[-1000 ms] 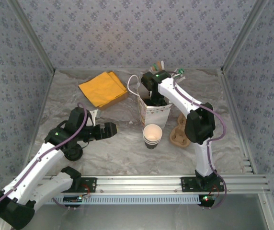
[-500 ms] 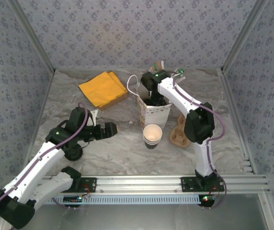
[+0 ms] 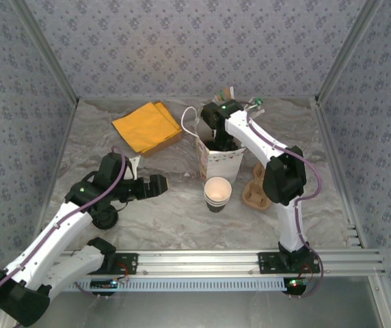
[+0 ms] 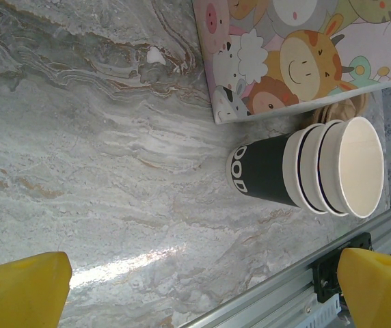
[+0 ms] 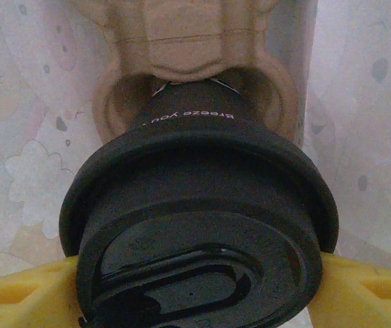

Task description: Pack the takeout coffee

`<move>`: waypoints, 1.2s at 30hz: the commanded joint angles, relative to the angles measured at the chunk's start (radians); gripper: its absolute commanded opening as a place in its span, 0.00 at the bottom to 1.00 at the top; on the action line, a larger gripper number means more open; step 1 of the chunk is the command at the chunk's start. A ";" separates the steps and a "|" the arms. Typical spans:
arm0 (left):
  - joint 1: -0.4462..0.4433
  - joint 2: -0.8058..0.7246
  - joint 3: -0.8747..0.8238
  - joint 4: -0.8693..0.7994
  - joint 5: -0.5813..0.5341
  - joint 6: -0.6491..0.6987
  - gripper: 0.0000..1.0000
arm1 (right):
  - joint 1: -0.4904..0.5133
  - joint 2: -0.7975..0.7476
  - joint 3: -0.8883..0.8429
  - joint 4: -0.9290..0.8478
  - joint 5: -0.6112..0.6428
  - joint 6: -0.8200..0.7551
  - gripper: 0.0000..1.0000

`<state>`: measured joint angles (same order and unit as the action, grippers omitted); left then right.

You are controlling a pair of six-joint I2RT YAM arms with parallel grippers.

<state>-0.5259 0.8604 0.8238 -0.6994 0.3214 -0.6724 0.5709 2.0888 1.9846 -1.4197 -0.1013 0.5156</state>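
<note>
Left gripper point(image 3: 160, 185) gapes wide and empty at 9 o'clock of the stack of empty paper cups, which stands on the table at 6 o'clock of the paper bag point(image 3: 223, 164). Right gripper point(image 5: 195, 294) is clamped on a lidded dark cup point(image 5: 195, 205) inside that bag. The danger as I see it: a careless sideways sweep topples the light cup stack, and a hard squeeze crumples it.

Soft, even overhead light fills the table point(image 3: 182, 219), shadows faint. In the left wrist view we catch glare on the marble and sharp cups point(image 4: 305, 167); the close, dim lid point(image 5: 195, 225) in the right one blurs.
</note>
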 commanded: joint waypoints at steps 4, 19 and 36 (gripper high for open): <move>-0.005 0.005 0.039 0.011 -0.008 0.018 1.00 | 0.003 0.028 0.016 -0.014 0.021 0.001 0.79; -0.006 0.006 0.038 0.012 -0.009 0.018 1.00 | 0.011 0.018 0.020 -0.019 0.022 0.011 0.80; -0.006 0.003 0.036 0.012 -0.007 0.016 1.00 | 0.015 0.016 0.018 -0.021 0.022 0.015 0.80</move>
<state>-0.5259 0.8677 0.8238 -0.6991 0.3214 -0.6697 0.5793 2.0892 1.9869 -1.4208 -0.0940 0.5163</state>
